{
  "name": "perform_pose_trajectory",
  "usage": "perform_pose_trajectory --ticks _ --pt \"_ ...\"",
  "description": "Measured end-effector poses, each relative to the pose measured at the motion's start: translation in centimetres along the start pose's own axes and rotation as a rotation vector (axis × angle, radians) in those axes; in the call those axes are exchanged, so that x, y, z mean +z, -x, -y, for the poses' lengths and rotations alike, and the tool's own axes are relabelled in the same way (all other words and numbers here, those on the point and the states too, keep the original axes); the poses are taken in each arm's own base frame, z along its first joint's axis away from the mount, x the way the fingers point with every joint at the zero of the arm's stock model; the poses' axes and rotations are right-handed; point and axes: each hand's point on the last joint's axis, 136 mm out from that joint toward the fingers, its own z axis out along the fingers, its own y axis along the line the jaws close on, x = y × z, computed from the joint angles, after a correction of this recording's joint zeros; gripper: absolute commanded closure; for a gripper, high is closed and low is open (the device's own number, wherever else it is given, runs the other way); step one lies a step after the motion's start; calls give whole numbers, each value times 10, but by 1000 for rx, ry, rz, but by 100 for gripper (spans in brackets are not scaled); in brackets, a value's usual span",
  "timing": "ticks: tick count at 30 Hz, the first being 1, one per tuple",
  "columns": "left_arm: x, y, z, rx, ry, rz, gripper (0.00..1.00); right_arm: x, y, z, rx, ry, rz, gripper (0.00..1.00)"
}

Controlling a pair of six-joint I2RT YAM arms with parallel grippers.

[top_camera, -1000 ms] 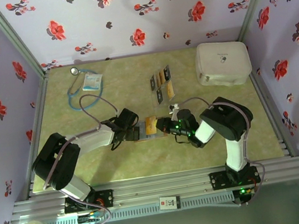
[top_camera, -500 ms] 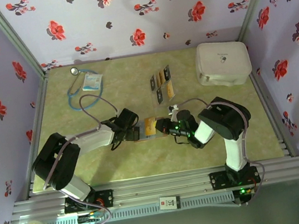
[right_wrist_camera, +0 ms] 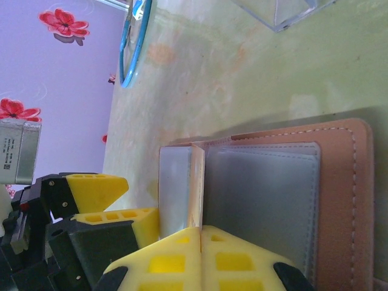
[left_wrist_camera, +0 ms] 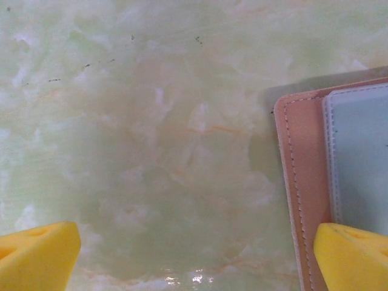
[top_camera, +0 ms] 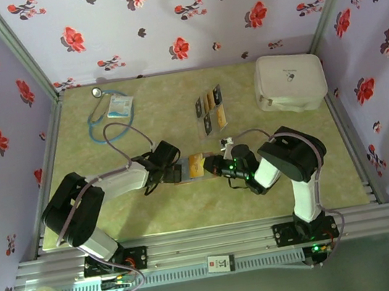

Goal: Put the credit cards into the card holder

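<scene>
Pinching a yellow-orange credit card (right_wrist_camera: 195,188) edge-on with the right gripper (right_wrist_camera: 200,242), at the open card holder (right_wrist_camera: 339,200). Holding the left gripper (left_wrist_camera: 194,254) spread wide, one finger over the holder's edge.

The left arm (top_camera: 79,206) is found folded up from its base at 7 o'clock, with the forearm laid low toward 3 o'clock. The left gripper (top_camera: 174,170) is spread wide, its yellow fingertips (left_wrist_camera: 37,254) set far apart. The right arm (top_camera: 295,159) is seen standing up from its base at 5 o'clock and bent over toward 9 o'clock, and the right gripper (top_camera: 213,164) is pressed together on a credit card (right_wrist_camera: 196,182) held edge-on. The two grippers are noted facing each other, near but apart.
</scene>
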Motion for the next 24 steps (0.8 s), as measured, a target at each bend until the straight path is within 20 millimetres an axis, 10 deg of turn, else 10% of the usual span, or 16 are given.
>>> perform_pose_trajectory --ticks 24 --pt "0 0 0 0 0 0 0 3 -8 -2 -4 12 -23 100"
